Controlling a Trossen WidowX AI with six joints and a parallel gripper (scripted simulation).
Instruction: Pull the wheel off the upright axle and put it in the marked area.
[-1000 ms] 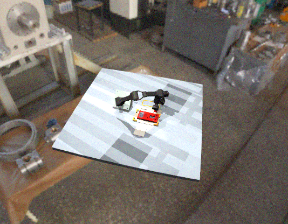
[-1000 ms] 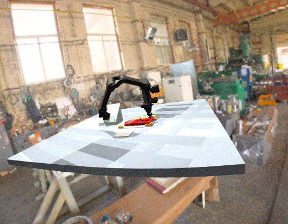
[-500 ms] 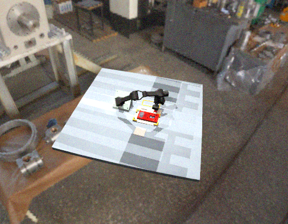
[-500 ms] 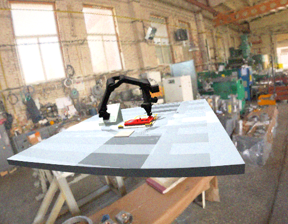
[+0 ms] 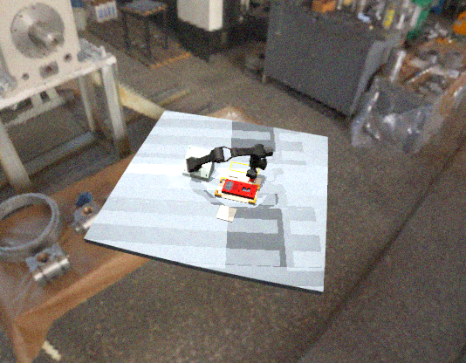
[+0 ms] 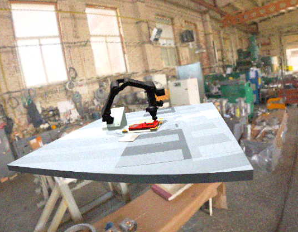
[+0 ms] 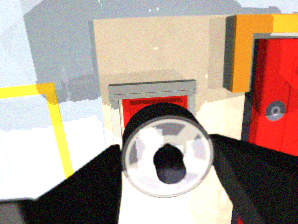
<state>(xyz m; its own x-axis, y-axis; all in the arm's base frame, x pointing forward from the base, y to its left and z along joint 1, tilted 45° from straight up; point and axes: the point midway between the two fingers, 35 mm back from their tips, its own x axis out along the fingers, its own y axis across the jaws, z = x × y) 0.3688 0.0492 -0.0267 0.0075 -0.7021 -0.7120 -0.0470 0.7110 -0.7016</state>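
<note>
Table (image 5: 166, 227): large pale grey-striped slab on trestles in a workshop. The arm (image 5: 227, 154) is bolted near the middle and reaches right, bent down over a tan board (image 5: 236, 197) that carries a red plate (image 5: 240, 188) with orange corner pieces.

Marked area (image 5: 238, 167): a yellow outline on the table top, just beyond the board's far edge. In the wrist view its corner (image 7: 50, 95) shows to the left of the wheel. Nothing lies inside it as far as I can see.

Wheel (image 7: 166, 151): small, light grey with a dark rim and a dark centre hole, sitting over a little red block (image 7: 155, 106) at the far end of the board. The axle itself is hidden beneath it, so I cannot tell whether the wheel has risen at all.

Gripper (image 7: 167, 165): pointing straight down, with the wheel directly between the two black fingers, one on each side and pressed against the rim. It is clamped on the wheel at a middling width.

Progress, my judgement: early. The grasp is made; nothing else is done. Left to do: lift the wheel straight up off the axle, carry it the short way to the yellow outline, set it down inside, open up and back away so nothing touches.
</note>
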